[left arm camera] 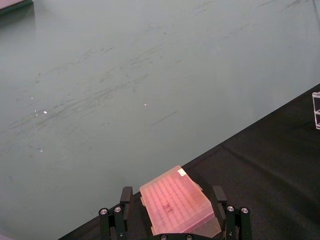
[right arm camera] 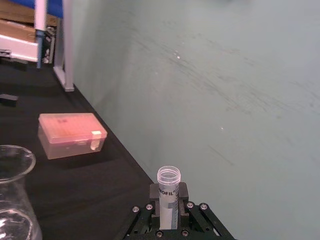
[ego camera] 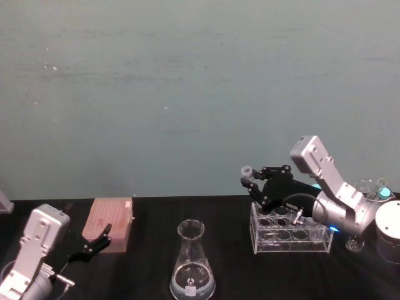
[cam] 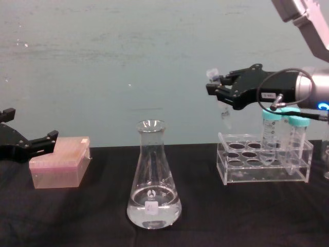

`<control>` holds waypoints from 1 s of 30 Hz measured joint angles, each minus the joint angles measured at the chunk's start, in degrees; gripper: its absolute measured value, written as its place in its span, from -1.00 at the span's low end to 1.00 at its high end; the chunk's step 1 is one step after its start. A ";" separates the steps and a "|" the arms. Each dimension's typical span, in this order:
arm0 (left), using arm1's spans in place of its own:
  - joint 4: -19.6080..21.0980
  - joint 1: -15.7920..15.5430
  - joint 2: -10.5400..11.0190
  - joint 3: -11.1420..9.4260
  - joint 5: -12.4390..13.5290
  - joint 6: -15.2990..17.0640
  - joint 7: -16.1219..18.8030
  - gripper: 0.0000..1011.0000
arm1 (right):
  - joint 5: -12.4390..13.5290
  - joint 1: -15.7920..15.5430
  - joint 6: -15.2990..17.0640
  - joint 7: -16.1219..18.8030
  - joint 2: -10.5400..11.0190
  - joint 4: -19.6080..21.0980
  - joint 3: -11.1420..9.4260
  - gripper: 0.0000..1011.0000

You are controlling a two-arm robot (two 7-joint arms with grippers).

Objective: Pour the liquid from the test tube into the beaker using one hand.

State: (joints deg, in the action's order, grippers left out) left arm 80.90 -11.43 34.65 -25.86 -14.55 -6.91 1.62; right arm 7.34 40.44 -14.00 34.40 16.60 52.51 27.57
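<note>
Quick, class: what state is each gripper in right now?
Left gripper: open, holding nothing, by the pink box.
Right gripper: closed on the test tube, raised near the tube rack.

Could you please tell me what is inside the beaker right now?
A shallow pool of clear liquid lies in the wide base of the beaker; the neck above looks empty. The small white label covers a patch of the liquid behind it.
</note>
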 joint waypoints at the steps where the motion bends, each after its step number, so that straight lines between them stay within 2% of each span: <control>1: 0.00 0.00 0.00 0.00 0.00 0.00 0.00 0.98 | -0.29 -0.01 -0.16 0.00 -0.01 0.20 0.23 -0.61; 8: 0.00 0.00 0.00 0.00 0.00 0.00 0.01 0.98 | -2.93 -0.12 -1.97 -0.45 -0.09 1.96 2.19 -0.61; 16: 0.00 0.00 0.00 0.00 0.00 0.00 0.00 0.98 | -4.81 -0.56 -3.26 -0.93 0.07 4.28 3.49 -0.61; 30: 0.00 0.00 0.00 0.00 0.00 0.00 0.00 0.98 | -9.64 -2.01 -5.99 -2.55 1.58 9.76 6.00 -0.61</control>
State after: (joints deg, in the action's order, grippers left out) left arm 80.90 -11.43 34.65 -25.86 -14.55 -6.91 1.62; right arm -2.29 38.43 -20.00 31.85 18.18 62.27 33.57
